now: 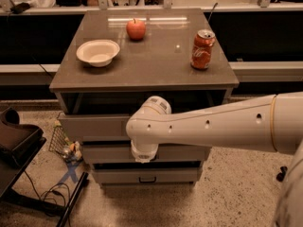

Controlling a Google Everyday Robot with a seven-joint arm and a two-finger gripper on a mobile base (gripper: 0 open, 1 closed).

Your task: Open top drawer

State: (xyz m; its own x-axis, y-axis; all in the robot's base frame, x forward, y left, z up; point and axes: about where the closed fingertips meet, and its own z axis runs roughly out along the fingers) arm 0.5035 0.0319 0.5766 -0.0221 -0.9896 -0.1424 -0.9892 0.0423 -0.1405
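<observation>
camera: single view, set high above my own arm [213, 124] | facing: forward and down onto the cabinet [156, 65] | range: close, cabinet fills mid-frame | my gripper [143, 158]: centre frame, low before the drawer fronts [109, 153], mostly hidden by my wrist [144, 143]

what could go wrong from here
The gripper hangs under the wrist, hooked under the lower edge of the top drawer. A jerk could topple the can near the right edge of the cabinet top.
</observation>
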